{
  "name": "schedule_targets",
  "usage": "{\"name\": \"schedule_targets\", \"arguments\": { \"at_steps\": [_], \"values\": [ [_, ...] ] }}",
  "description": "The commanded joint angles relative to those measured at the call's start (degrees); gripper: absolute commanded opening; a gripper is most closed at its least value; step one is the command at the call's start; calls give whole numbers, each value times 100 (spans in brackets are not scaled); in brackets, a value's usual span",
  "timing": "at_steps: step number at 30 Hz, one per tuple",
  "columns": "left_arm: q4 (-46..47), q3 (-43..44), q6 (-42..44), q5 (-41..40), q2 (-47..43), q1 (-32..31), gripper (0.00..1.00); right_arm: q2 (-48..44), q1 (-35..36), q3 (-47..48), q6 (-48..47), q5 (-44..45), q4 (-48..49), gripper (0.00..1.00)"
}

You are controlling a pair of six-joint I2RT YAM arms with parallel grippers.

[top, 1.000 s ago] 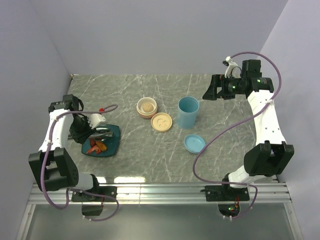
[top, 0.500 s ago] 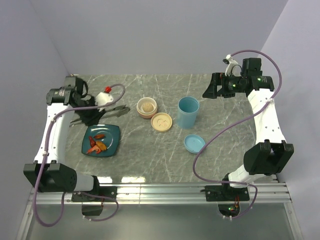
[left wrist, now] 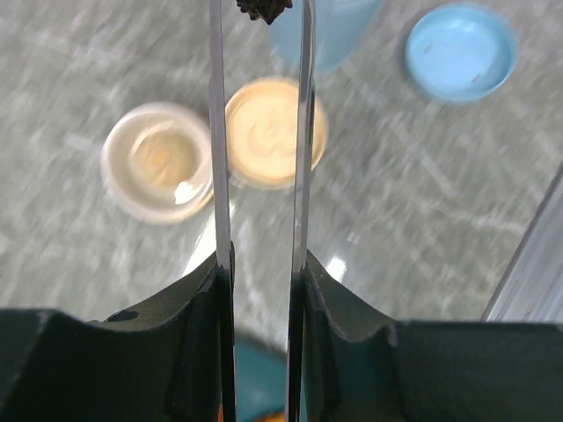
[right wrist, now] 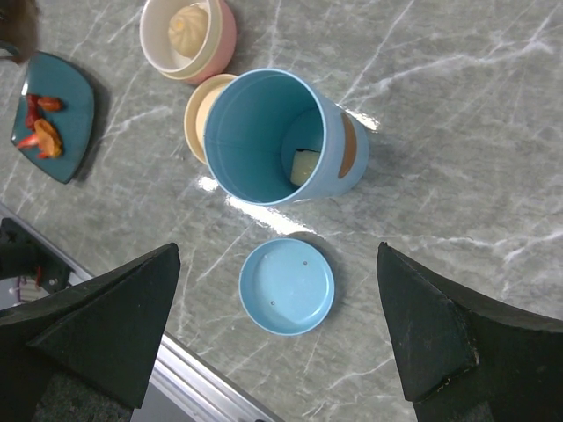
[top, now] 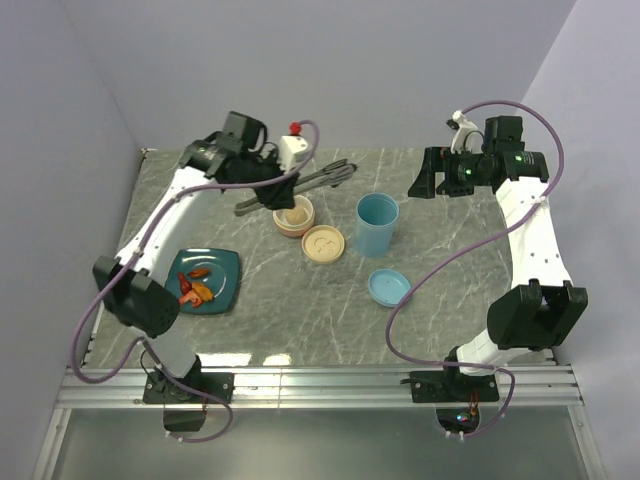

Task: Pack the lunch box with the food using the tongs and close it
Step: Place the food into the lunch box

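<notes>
Mira: Since a second ago the left gripper (left wrist: 261,294) has swung off the teal plate (top: 226,264). It now hangs just left of the blue cup (top: 376,238), clamped on the tongs (top: 320,178), which pinch a dark morsel (left wrist: 264,9) at their tips. Beyond the cup and to its right, the right gripper (top: 428,180) has not moved. Its jaws are wide apart and empty.

Tom: What might spoil it?

Mira: That morsel sits at the very tips. I judge that a slackened squeeze would drop it on the table, and a tong arm knocking the rim could tip the tall cup.

Tom: And the containers?

Mira: Nearest, well left of the cup, the plate holds red-orange shrimp pieces (top: 195,290). The blue lid (top: 388,287) lies bare just on the near side of the cup, and the cream lid (top: 324,243) lies just left of it. Inside the cup is one pale yellow piece (right wrist: 303,165). The pink bowl (top: 291,231), farther left, holds a beige ball (right wrist: 189,25).
</notes>
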Motion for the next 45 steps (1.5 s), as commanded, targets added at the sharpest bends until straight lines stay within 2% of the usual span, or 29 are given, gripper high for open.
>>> {"name": "schedule_targets", "arguments": {
  "at_steps": [1,5,10,18,24,28,31,35,41,45],
  "values": [
    [780,453,-696,355,321,-451,23,-126,-23,342,-27,188,-15,100],
    [1175,647,-925,285,812,-794,23,-160,-23,395,236,486,89,100],
    [1185,824,-908,241,1227,-1181,25,-450,-32,342,729,1066,458,100],
    [1290,490,-890,118,1411,-1279,29,-776,-32,192,729,1576,766,100],
    [1141,560,-829,39,1578,-1279,34,-715,-32,227,720,1752,758,100],
    [1176,481,-793,39,1570,-1279,43,-416,-93,798,158,1175,38,100],
    [1053,612,-758,21,1587,-1279,49,-460,-137,807,184,1198,81,99],
    [930,814,-741,4,1614,-1270,56,-406,-163,817,-10,777,-78,100],
    [640,929,-723,-66,1229,-1173,56,-363,-163,860,-97,672,-165,100],
    [175,474,-469,-76,666,-683,56,-293,-172,896,-185,549,-288,100]
  ]
}}
